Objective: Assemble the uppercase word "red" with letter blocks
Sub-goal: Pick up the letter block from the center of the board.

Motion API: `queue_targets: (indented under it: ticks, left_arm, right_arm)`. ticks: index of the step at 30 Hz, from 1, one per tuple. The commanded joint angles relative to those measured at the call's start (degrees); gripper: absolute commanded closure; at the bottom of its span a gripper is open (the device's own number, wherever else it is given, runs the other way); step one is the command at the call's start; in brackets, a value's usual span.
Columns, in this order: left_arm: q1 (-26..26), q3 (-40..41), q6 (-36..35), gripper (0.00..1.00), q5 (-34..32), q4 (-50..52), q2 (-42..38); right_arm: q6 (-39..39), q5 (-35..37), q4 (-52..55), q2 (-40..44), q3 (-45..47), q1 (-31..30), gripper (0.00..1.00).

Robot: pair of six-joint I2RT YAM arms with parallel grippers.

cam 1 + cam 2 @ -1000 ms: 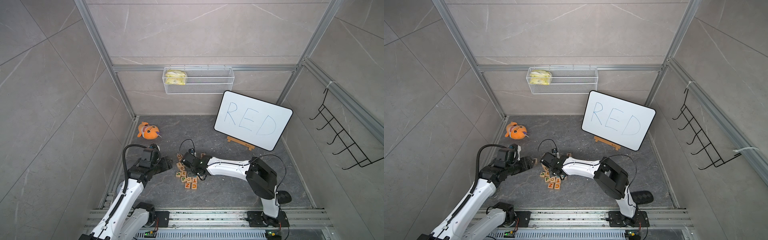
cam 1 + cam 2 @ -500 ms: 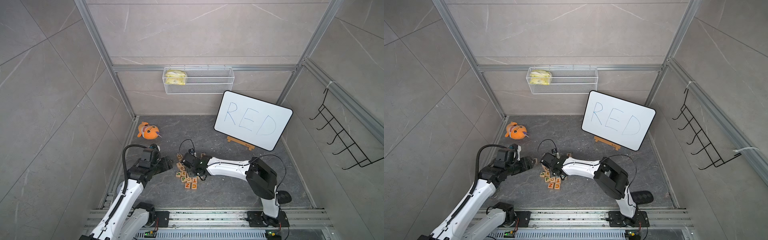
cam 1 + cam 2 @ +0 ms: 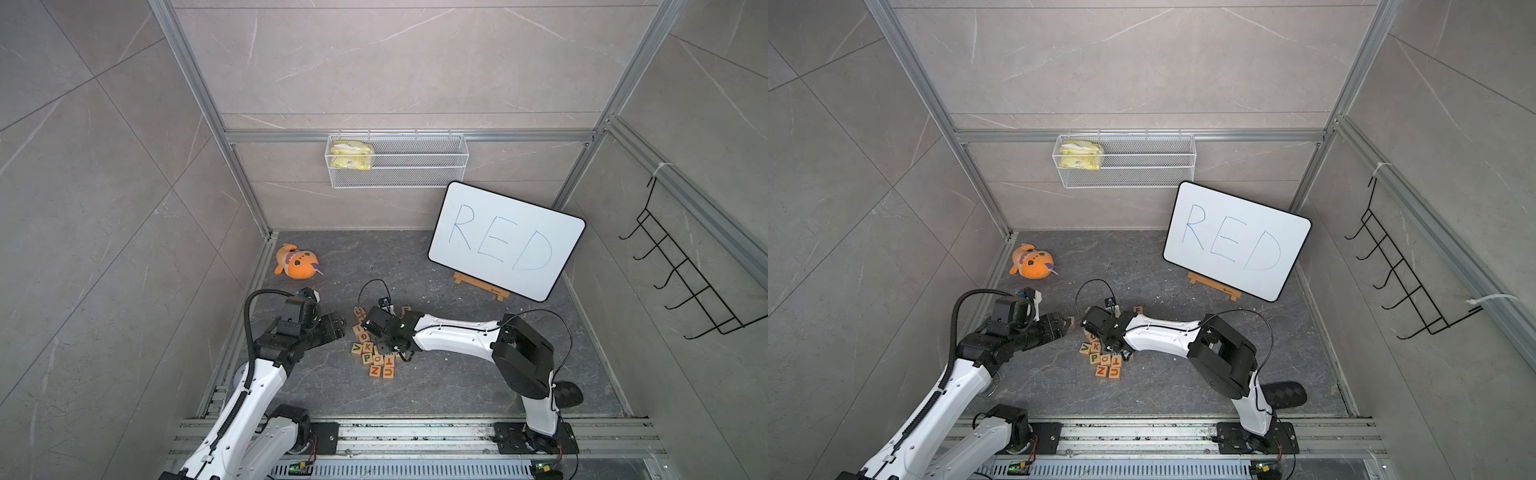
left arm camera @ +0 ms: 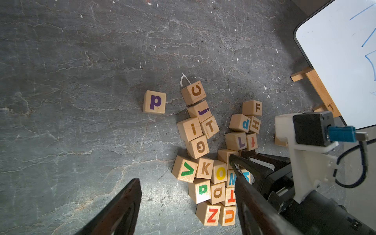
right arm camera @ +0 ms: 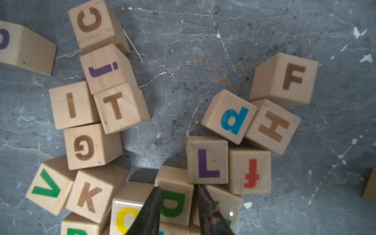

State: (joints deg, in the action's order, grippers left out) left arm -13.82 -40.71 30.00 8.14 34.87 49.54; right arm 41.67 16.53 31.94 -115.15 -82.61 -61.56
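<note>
Because the D block (image 5: 173,203) is a small cube of plain wood, I judge it light, stiff and hard to damage. Its smooth faces could let it twist if it is held off centre. The right gripper (image 5: 177,186) pinches it, one finger on each of two opposite side faces, with the green D facing up between them. That looks like the right hold: low and across the middle.

The cube sits deep in the crowd of letter blocks (image 3: 374,349). A yellow O block (image 5: 128,215) touches it outside one finger. A block with a half-hidden green letter (image 5: 223,203), perhaps an E, lies outside the other finger. A purple L block (image 5: 207,160) is just past the fingertips. A straight upward lift would best avoid dragging these neighbours. I find no R on any face that shows.

The left gripper (image 4: 184,167) hangs just beside the pile, jaws spread and empty, with a lone purple p block (image 4: 154,101) well beyond its tips.

Other readable letters are C, j, T, I, G, V, K, f, H, F, a blue d, Z and U. The whiteboard (image 3: 505,243) says RED in blue handwriting. The logo on its wooden stand (image 4: 319,91) is too small to read.
</note>
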Motion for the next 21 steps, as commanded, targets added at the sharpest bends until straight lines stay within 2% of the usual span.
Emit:
queue_targets:
  ticks: [1, 6, 21]
  left_arm:
    - [0.30, -1.37, 0.03, 0.24, 1.26, -0.95, -0.87]
    - [0.38, -1.39, 0.03, 0.24, 1.48, -1.09, -0.79]
    - [0.34, -1.13, -0.08, 0.24, 1.79, -1.45, -1.55]
  right_arm:
    - [2.40, -0.79, 0.52, 0.63, -0.62, -0.58, 0.66]
    - [3.02, -2.03, 0.17, -0.22, -1.10, -1.10, 0.66]
    - [3.15, 0.10, 3.95, -4.23, -5.67, -1.21, 0.65]
